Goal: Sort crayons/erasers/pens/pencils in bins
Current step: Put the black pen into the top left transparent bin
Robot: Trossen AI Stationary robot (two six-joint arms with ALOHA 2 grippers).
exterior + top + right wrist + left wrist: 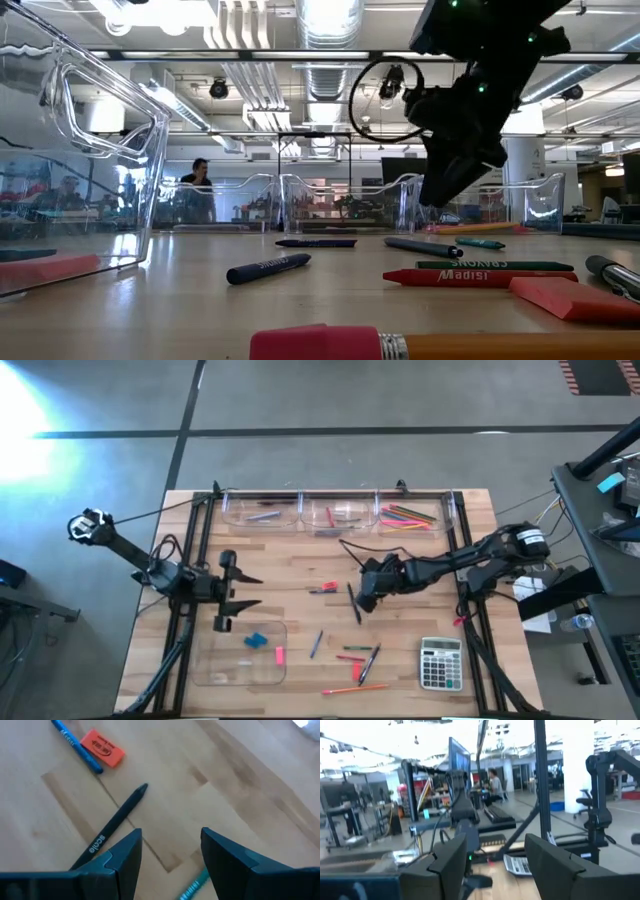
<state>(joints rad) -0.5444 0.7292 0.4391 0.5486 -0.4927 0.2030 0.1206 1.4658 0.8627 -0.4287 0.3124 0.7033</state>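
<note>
Loose on the table lie a black pen [115, 827], a blue crayon [77, 745], a red eraser [102, 749] and a green crayon [194, 887]. My right gripper [170, 837] hangs open above the table, slanting down; the black pen's end [354, 605] shows beside one finger. Nothing lies between the fingers. My left gripper [255, 590] stands open and empty at the table's left, pointing level over the far edge of the large clear tray [215, 670]. A blue eraser [257, 639] and a pink eraser [279, 654] lie in that tray.
Three clear bins [338, 512] stand in a row at the far edge; the right one holds bright pencils [410, 517]. More pens, crayons and an orange pencil [350, 688] lie near the front. A grey calculator [440, 663] sits front right. People show in the room behind.
</note>
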